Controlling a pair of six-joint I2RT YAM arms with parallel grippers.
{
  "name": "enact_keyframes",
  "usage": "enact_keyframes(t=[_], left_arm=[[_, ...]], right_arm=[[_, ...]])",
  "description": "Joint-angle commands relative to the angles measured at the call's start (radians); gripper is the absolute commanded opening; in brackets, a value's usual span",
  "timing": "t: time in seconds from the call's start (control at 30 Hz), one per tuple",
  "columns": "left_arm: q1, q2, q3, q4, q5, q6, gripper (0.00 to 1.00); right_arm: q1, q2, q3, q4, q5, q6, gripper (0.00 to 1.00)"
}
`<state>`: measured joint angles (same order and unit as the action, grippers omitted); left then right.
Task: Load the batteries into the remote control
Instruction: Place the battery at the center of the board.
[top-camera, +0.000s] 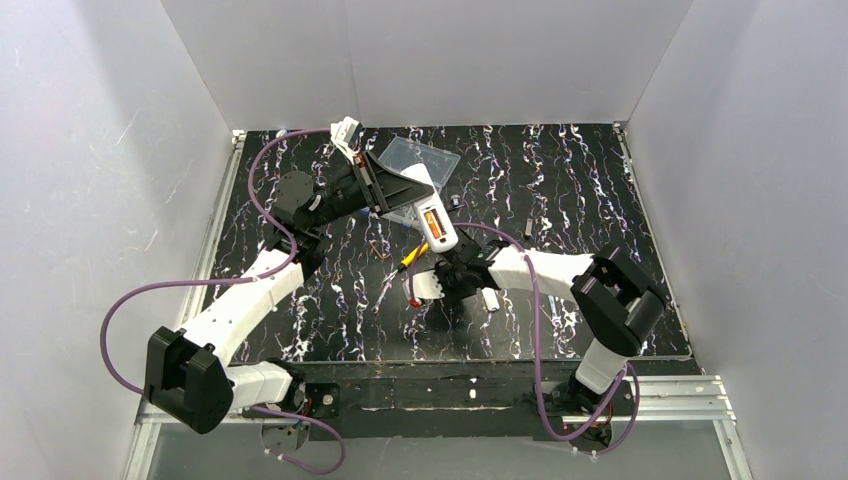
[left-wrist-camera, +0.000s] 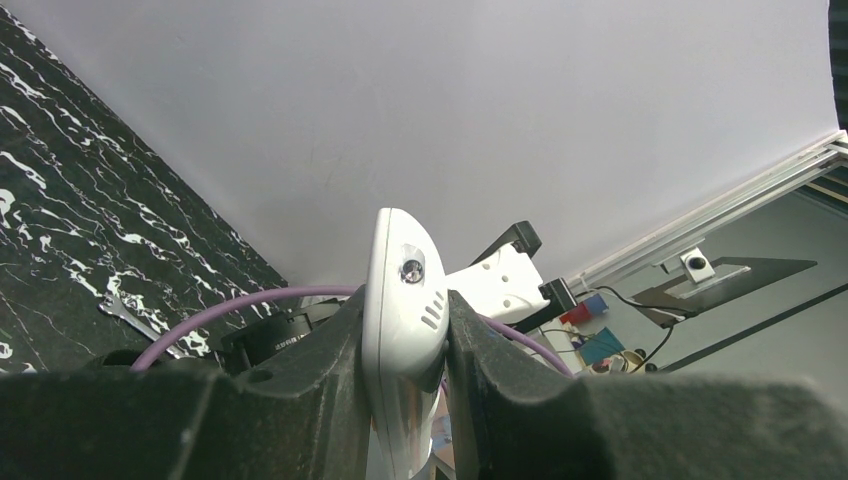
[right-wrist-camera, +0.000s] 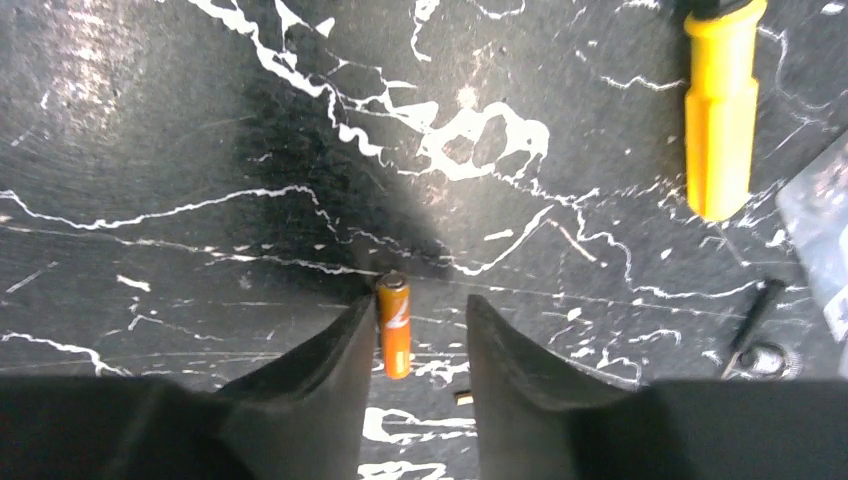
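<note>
My left gripper is shut on the remote control and holds it raised above the table, back side up. An orange battery sits in its open compartment. In the left wrist view the remote's white nose is pinched between the two black fingers. My right gripper is low over the table in front of the remote, with its jaws open. The second battery lies between the fingers, against the left finger, with a gap to the right one.
A yellow-handled screwdriver lies beside the right gripper and shows in the top view. A dark screw lies right of the fingers. A clear plastic box is behind the remote. A small white plate lies under the right forearm.
</note>
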<state>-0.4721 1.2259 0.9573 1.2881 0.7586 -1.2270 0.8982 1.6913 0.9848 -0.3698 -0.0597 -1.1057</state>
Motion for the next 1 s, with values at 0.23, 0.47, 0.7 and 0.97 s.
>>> enact_keyframes(t=[0.23, 0.47, 0.7, 0.97], left_arm=[[0.006, -0.047, 0.034, 0.110, 0.013, 0.003, 0.00], [0.006, -0.042, 0.071, 0.139, -0.008, -0.031, 0.00], [0.006, -0.038, 0.062, 0.142, -0.015, -0.042, 0.00], [0.007, -0.039, 0.064, 0.130, -0.015, -0.039, 0.00]], right_arm=[[0.004, -0.113, -0.043, 0.136, -0.132, 0.127, 0.50], [-0.058, -0.197, -0.111, 0.367, -0.257, 0.451, 0.49], [-0.124, -0.226, -0.056, 0.470, 0.038, 1.119, 0.51], [-0.180, -0.228, 0.105, 0.154, 0.202, 1.502, 0.46]])
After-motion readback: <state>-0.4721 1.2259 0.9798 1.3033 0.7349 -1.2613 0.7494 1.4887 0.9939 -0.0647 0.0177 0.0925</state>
